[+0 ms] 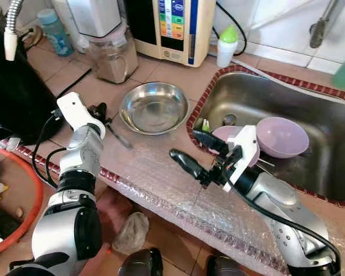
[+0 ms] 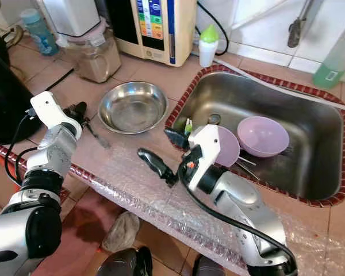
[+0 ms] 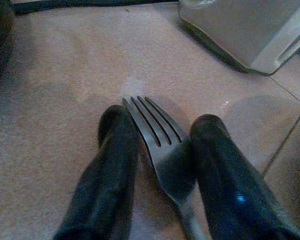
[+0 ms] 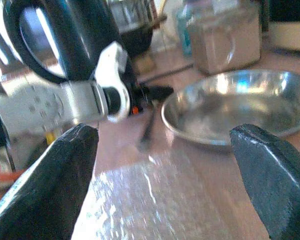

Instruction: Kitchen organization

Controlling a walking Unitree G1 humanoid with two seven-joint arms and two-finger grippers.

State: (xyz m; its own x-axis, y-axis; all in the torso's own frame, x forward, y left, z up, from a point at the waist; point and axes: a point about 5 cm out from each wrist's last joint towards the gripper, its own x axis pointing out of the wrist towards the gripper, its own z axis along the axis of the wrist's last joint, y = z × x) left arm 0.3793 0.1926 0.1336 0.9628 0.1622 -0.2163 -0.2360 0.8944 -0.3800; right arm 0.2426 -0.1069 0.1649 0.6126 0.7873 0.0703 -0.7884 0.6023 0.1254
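Two robot arms work at a kitchen counter.
Left gripper pinches a fork on the tiles, at nine o'clock from the steel bowl. Right gripper hangs wide apart with nothing in it, at five o'clock from that bowl, beside the sink.

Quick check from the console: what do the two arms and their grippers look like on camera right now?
Both arms are silver metal with black joint sections and black cables looping along the outside. Each wrist carries a white, blocky housing; a small red-orange spot shows on the right one. The left gripper and the right gripper each end in two long, glossy black fingers with rounded tips.
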